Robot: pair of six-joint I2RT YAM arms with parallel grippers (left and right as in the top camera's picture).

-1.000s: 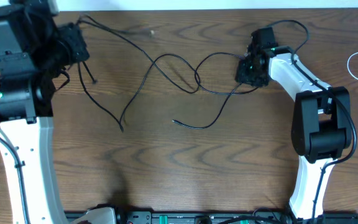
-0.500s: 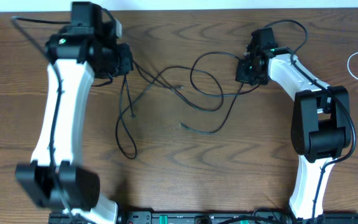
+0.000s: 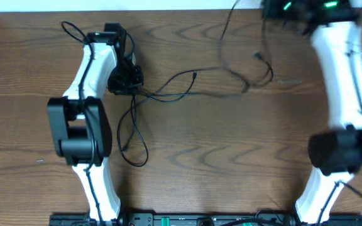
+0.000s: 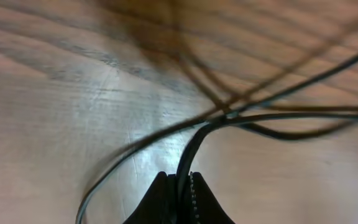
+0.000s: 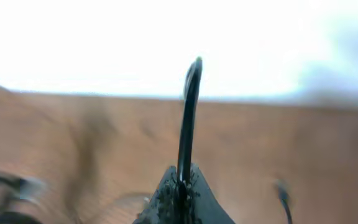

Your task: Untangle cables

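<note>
- Overhead view: my left gripper is over the counter's left side; my right gripper is blurred at the far edge.
- Left gripper: fingers pinched tight on the black cable.
- Right gripper: also clamped on black cable, which runs across between the 2, loops lying near the left.

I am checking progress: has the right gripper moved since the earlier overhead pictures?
Yes. The right gripper has lifted from low over the table to high above it, pulling the black cable with it.
</note>
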